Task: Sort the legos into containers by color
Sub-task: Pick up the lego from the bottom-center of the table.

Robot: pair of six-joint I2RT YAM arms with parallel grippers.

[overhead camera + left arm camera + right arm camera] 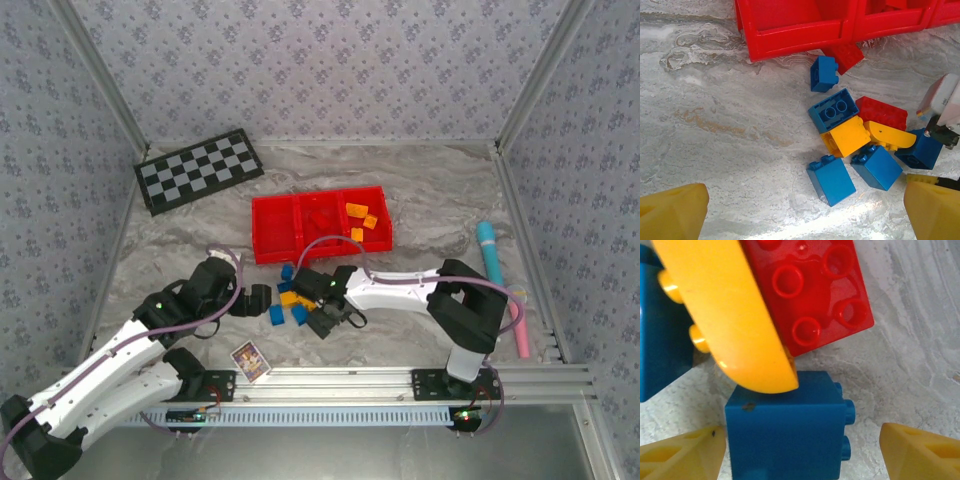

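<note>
Between right fingers point(680, 457), blue lego point(785, 432).

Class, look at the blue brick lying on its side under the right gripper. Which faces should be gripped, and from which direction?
Come straight down with the right gripper. Grip the blue brick across its studded face and the face opposite. Both sides look free, while a yellow brick overlaps its far edge and probably blocks the other pair.

On my overhead view the tray point(274, 232) sits mid-table, with legos point(357, 211) in its right-hand compartment. A loose pile point(290, 298) lies just beside it at 6 o'clock. The checkerboard point(197, 172) is at 10 o'clock, and the card point(250, 359) at 7 o'clock of the pile.
</note>
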